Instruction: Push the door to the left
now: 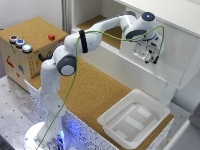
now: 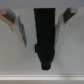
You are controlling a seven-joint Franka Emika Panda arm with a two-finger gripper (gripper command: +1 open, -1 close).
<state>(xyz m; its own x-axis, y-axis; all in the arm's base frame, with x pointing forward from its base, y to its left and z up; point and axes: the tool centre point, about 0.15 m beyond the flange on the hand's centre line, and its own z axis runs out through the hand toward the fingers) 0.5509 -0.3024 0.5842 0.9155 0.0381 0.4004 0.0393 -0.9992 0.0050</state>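
Fingers (image 2: 18, 29) spread, 1 on each side of the black bar handle (image 2: 45, 35), not pinching it; contact cannot be told. Gripper (image 1: 150, 56) sits against the white door (image 1: 175, 62) at the far right in the exterior view. Arm (image 1: 75, 50) reaches over the cork worktop (image 1: 95, 90). White bin (image 1: 134, 119) lies near, well apart from the door.

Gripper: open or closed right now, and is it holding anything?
Gripper: open, fingers on either side of the black handle on the door; whether they touch it cannot be told.
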